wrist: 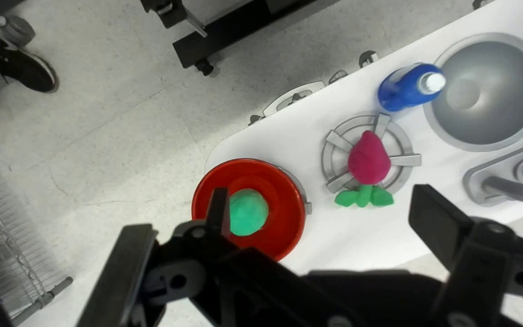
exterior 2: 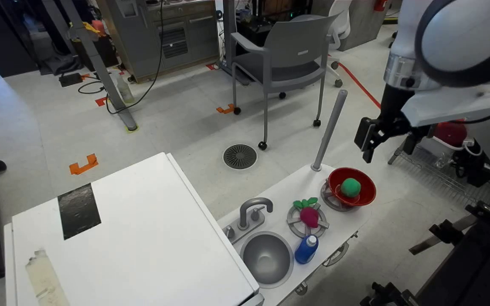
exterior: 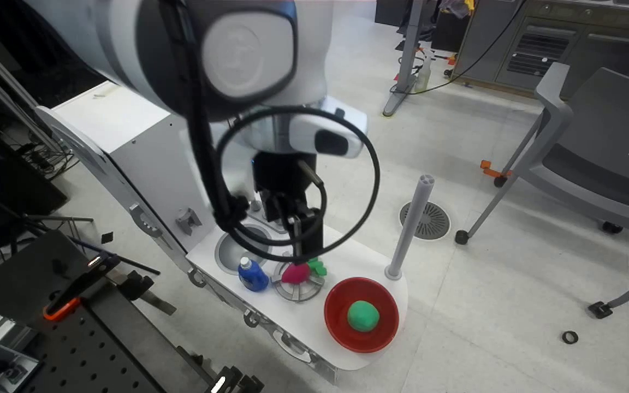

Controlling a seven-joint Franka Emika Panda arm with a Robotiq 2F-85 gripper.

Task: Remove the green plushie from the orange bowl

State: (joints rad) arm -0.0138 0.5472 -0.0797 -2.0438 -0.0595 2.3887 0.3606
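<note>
The green plushie (exterior: 363, 316) is a small round lump lying inside the orange bowl (exterior: 338, 308), which looks red. Both also show in an exterior view, with the plushie (exterior 2: 350, 187) in the bowl (exterior 2: 366, 192) on a grey burner at the counter's end. In the wrist view the plushie (wrist: 249, 212) and bowl (wrist: 285, 222) are at left of centre; a finger hides the plushie's left edge and part of the bowl. My gripper (wrist: 319, 195) is open and empty, its fingers wide apart. It hangs well above the counter, as an exterior view shows the gripper (exterior 2: 388, 152) higher than the bowl.
A magenta plush (wrist: 369, 159) with green leaves lies on the other burner. A blue bottle (wrist: 402, 88) stands beside the grey sink (wrist: 493, 91) and faucet (exterior 2: 245, 216). A grey post (exterior 2: 330, 131) rises near the bowl. A tall white cabinet (exterior 2: 143, 246) adjoins the counter.
</note>
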